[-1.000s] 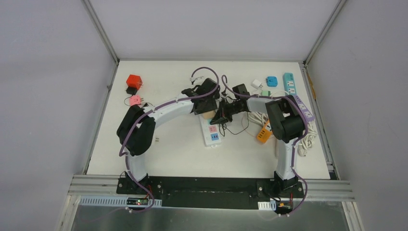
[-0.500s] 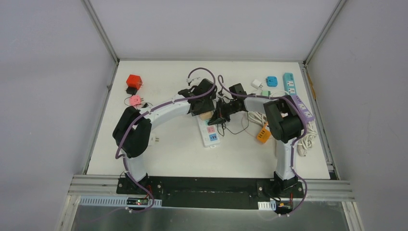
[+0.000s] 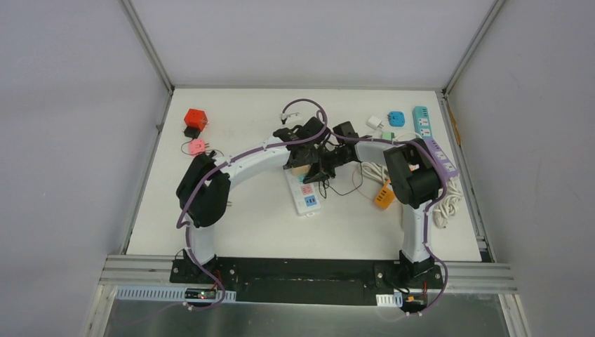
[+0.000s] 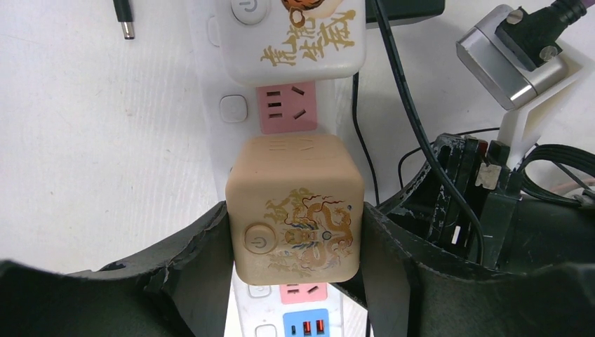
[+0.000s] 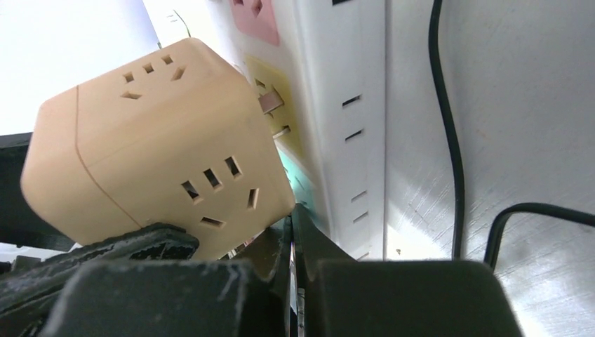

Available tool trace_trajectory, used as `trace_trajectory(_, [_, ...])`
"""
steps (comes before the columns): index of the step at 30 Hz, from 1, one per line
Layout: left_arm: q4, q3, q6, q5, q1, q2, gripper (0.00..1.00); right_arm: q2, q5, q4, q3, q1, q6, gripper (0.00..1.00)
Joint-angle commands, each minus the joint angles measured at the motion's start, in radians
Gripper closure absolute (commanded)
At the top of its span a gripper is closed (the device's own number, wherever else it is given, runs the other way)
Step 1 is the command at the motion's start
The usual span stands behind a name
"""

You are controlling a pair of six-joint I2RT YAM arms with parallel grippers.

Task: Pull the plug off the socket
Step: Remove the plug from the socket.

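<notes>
1. Plug (image 4: 295,210), a tan cube with a gold dragon drawing, is sitting on the white power strip (image 4: 210,77), which is lying near the middle of the worktop (image 4: 91,140).
2. In the right wrist view the cube is leaning away from the strip, and its metal prongs (image 5: 270,105) are showing, partly out of the socket.
3. The left tool (image 4: 295,247) is gripping the cube on two opposite sides.
4. The right tool (image 5: 292,235) is closed on nothing. Its tips are lying at the strip, just under the tilted cube. I cannot tell if they are pressing on it.
5. To do this step well, I think the left tool should be pulling along the line of the prongs without more twisting. The right tool should be holding the strip down, so it is not rising together with the plug.
6. A black cable (image 4: 400,105) is running just beside the cube and may be catching the fingers.
</notes>
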Motion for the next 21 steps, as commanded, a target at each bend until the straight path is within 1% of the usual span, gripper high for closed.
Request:
trace_trajectory(1, [0.103, -0.069, -0.041, 0.181, 0.032, -0.158, 1.00, 0.123, 0.422, -0.058, -0.048, 0.009, -0.111, 1.00])
trace_trajectory(4, [0.187, -0.158, -0.113, 0.274, 0.076, -0.216, 1.00, 0.123, 0.422, -0.061, -0.047, 0.011, -0.111, 1.00])
trace_trajectory(6, [0.208, -0.188, -0.142, 0.290, 0.085, -0.242, 1.00, 0.123, 0.422, -0.062, -0.045, 0.013, -0.111, 1.00])
trace_trajectory(9, [0.210, -0.188, -0.155, 0.301, 0.086, -0.258, 1.00, 0.125, 0.422, -0.065, -0.044, 0.016, -0.111, 1.00])
trace_trajectory(17, [0.169, -0.182, -0.102, 0.268, 0.076, -0.251, 1.00, 0.123, 0.422, -0.070, -0.038, 0.018, -0.111, 1.00])
trace_trajectory(18, [0.161, -0.185, -0.090, 0.258, 0.075, -0.253, 1.00, 0.122, 0.423, -0.070, -0.037, 0.018, -0.143, 1.00])
trace_trajectory(21, [0.138, -0.205, -0.042, 0.214, 0.074, -0.273, 1.00, 0.115, 0.404, -0.071, -0.031, 0.017, -0.158, 1.00])
